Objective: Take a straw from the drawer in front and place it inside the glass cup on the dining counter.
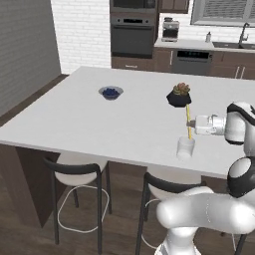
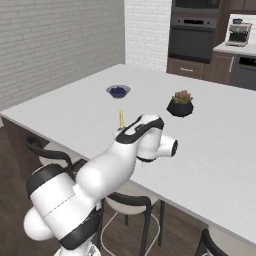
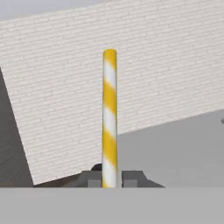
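- Gripper [image 3: 109,178] jaws are clamped on the straw [image 3: 109,118], held upright directly above the cup [image 1: 186,147].
- Straw is judged light, stiff, slippery; it is best pinched mid-length.
- Cup is judged fragile and easily tipped.

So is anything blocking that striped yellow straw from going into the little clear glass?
Nothing visible does. The yellow-and-white striped straw hangs upright in the jaws, directly above the clear glass cup; the black plant pot sits farther back.
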